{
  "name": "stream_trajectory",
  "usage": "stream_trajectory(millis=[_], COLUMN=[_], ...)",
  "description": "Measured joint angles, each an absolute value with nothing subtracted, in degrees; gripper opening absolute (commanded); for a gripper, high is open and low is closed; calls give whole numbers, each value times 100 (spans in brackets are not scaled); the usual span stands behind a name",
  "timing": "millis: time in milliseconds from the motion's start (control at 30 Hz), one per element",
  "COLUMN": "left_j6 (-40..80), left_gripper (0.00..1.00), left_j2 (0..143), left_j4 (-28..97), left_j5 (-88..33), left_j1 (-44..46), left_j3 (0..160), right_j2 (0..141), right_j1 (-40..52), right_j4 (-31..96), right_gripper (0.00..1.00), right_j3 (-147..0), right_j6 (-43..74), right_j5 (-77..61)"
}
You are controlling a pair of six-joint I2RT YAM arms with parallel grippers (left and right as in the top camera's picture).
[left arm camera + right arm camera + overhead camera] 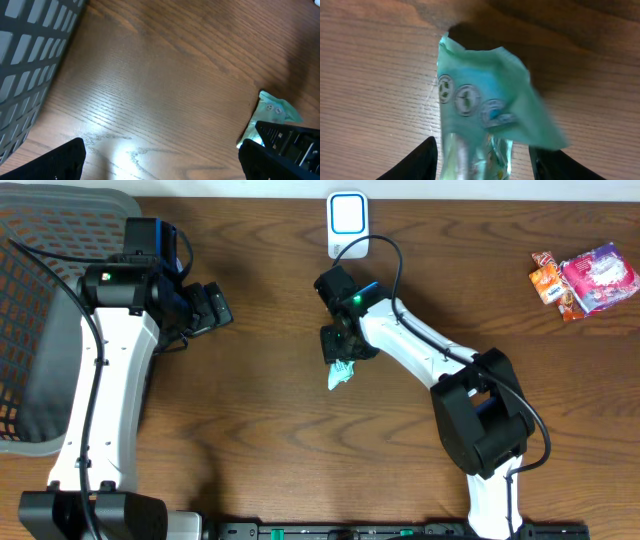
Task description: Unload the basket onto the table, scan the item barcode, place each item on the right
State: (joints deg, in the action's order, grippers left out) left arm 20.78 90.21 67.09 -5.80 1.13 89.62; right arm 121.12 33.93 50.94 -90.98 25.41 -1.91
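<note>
a: where's the pkt?
b: teal packet (340, 374) lies on the table (260, 410) near ctr, at 6 o'clock of your right gripper (338, 352), its upper end between the fingers (422, 162). scanner (347, 222) stands at 12 o'clock, apart from it.
a: r jaws?
b: parted, w/ a gap beside the pkt on one side. not squeezing it.
a: left?
b: your left gripper (220, 307) hangs at 9 o'clock of the pkt, well apart, jaws spread wide, nothing in them.
</note>
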Motion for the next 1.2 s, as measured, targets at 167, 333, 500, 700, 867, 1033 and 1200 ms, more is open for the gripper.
stream_trajectory(millis=[167,333,500,700,867,1033,1200], left_j6=[2078,2080,2080,2080,2080,2078,2078], left_gripper=[98,98,98,98,98,98,98], left_j2=[9021,9021,9021,9021,9021,9021,9021], left_j4=[6709,6707,6707,6707,6707,6707,6709], left_j5=[-580,-580,-580,-580,-580,-580,-580], left_j1=[113,113,113,113,113,113,113], left_j3=[8962,8962,8962,8962,8962,8962,8962], right_j2=[12110,12068,11992,11994,11994,11994,11994], right_j1=[3463,3581,3736,3763,3778,3861,3977], right_j4=[5575,6020,6180,6187,6165,6167,6040], right_gripper=[55,53,51,42,20,15,26], right_j3=[-9411,-9979,-10073,-10073,-10073,-10073,-10051], right_j6=[2541,2541,2541,2543,2561,2547,2578], right_j5=[60,587,1105,1133,854,515,373])
